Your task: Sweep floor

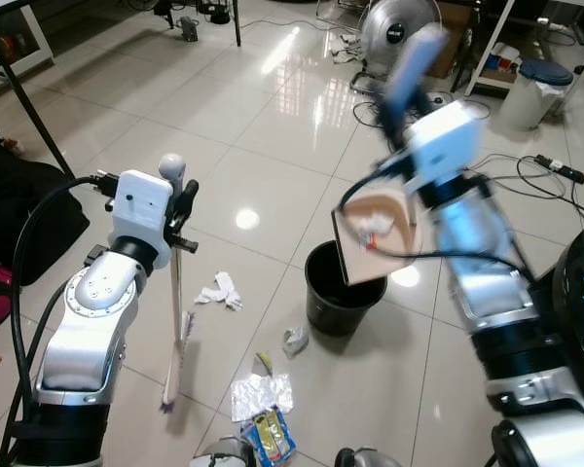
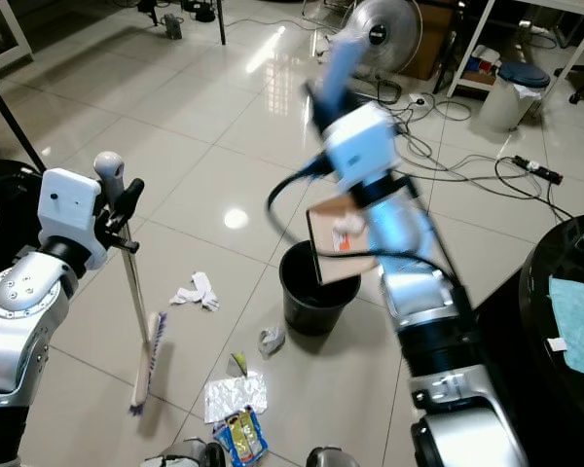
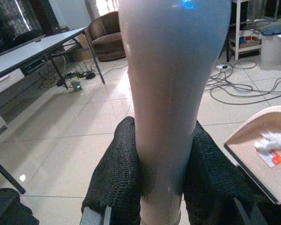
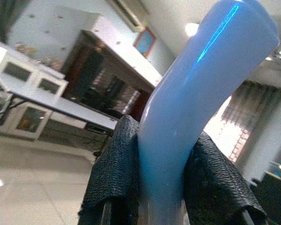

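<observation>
Status: task approx. half done (est.).

Left gripper (image 1: pixel 182 209) clenched on the broom (image 1: pixel 176 321) handle, near its top; brush head rests on the floor (image 1: pixel 263 136) below.

Right gripper (image 4: pixel 161 187) clamped on the blue handle of the dustpan (image 1: pixel 375 236). Pan is raised and tilted over the black bin (image 1: pixel 339 288), with a paper scrap and a small wrapper lying in it; dump appears underway, not finished.

Remaining debris, rel. to brush head:
- white tissue (image 1: pixel 220 291): just above, bin side
- crumpled scrap (image 1: pixel 294 340): toward bin base
- foil sheet (image 1: pixel 261 396) and snack packet (image 1: pixel 271 437): beside the head, on its bin side

Left to do: empty pan, lower it, sweep these items in.
</observation>
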